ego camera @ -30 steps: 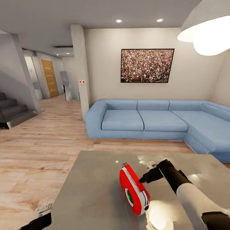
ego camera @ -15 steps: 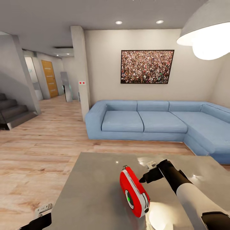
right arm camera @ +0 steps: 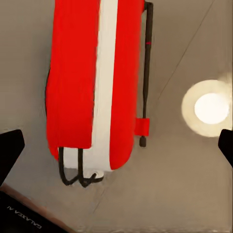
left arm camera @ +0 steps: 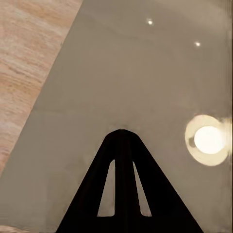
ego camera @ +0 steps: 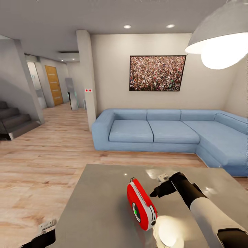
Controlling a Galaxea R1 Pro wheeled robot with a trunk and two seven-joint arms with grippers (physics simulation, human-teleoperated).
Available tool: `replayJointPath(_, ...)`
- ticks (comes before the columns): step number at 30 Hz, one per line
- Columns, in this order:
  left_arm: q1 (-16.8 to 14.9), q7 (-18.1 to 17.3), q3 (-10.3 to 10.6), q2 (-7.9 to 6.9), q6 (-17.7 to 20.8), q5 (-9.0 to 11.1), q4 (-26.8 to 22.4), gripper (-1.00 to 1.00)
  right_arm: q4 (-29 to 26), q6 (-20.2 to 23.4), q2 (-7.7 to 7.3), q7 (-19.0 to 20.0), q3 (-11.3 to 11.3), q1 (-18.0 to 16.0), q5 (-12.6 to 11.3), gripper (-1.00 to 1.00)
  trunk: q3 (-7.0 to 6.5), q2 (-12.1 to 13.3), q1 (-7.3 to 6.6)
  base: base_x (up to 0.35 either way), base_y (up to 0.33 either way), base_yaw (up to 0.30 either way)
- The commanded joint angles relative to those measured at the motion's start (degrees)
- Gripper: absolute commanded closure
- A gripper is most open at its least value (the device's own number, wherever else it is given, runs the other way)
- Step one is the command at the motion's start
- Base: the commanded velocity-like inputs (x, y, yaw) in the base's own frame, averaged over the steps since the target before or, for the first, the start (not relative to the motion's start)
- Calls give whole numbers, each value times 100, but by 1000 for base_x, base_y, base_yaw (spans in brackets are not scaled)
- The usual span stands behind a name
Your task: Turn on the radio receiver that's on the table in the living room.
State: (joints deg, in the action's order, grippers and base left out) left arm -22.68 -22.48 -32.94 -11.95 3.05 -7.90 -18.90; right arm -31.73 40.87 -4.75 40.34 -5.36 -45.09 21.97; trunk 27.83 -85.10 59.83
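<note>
At the near edge of the head view, the black left gripper [ego camera: 43, 234] is hanging low beside the corner of the large low table with a glossy grey concrete-like top [ego camera: 100, 206]; in the left wrist view its fingers [left arm camera: 122, 145] are pressing together into one dark wedge over the bare top [left arm camera: 121, 73], holding nothing. A bright round reflection of the lamp [ego camera: 167, 230] is glowing on the surface near the small red rounded-rectangular radio receiver with a white side band [ego camera: 140, 204], which is standing on edge in the middle of the table, its grey dial with a green centre facing the left side. The black right gripper [ego camera: 153, 193] on its white forearm is pointing at the radio receiver from the right, just beside it — whether it is touching, I cannot tell. In the right wrist view the fingertips [right arm camera: 10, 145] are sitting wide apart at the frame's edges, empty, with the receiver [right arm camera: 92, 82] and its thin black handle between and beyond them. Farther off, light wood plank flooring [ego camera: 44, 155] is stretching to a blue sectional sofa [ego camera: 165, 132] under a framed crowd picture [ego camera: 156, 73]; a grey dome pendant lamp [ego camera: 220, 38] is hanging at upper right — stairs [ego camera: 13, 120] are rising at far left.
</note>
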Motion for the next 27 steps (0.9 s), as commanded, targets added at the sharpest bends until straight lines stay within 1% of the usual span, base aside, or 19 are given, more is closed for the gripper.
replayJointPath(1, 0, 3, 1, 0, -1, 1, 0, 100, 0, 0, 0, 0, 0, 0, 1, -100, -18, 42, -23, -273, -147, 0)
replayJointPath(18, 0, 7, 6, 7, 2, -1, 0, 100, 0, 0, 0, -9, 0, 0, 1, -100, -324, 723, -396, -284, -152, 0)
replayJointPath(23, 0, 7, 7, 9, 0, -1, 8, 100, 3, -29, 2, -144, 2, 0, -3, -100, -413, 924, -506, -273, -143, 0)
replayJointPath(25, 0, 7, 7, 7, -4, -1, 9, 100, 107, -62, 1, -167, 6, 0, -11, -100, -449, 1004, -550, -107, -59, 0)
replayJointPath(27, 0, 7, 11, 3, -2, -1, 9, 100, 354, -201, 0, -183, 11, 0, -15, -100, -485, 1084, -594, -44, -24, 0)
